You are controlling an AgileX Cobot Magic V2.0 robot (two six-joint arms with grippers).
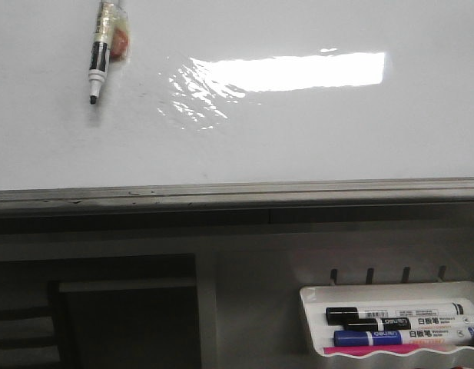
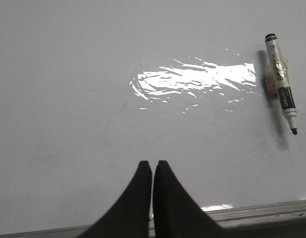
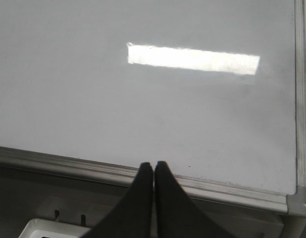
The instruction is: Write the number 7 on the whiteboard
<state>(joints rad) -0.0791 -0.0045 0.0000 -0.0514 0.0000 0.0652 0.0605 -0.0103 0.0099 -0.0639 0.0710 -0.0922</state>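
Glossy whiteboard [image 1: 313,138], grey metal lower edge, glare patch. Taped black-tipped marker [image 1: 101,55] lies on it. Left gripper [image 2: 152,171] and right gripper [image 3: 153,171]: tapered black fingers pressed together, holding nothing.

Front view faces whiteboard [image 1: 298,131] close; both wrist views share it.

Only the fingertips of each gripper show. The left gripper [image 2: 153,171] has two matte black fingers [image 2: 135,198], broad at the base and curving to narrow rounded tips. The right gripper [image 3: 153,171] has the same black, smooth, unmarked, horn-shaped fingers [image 3: 172,203].
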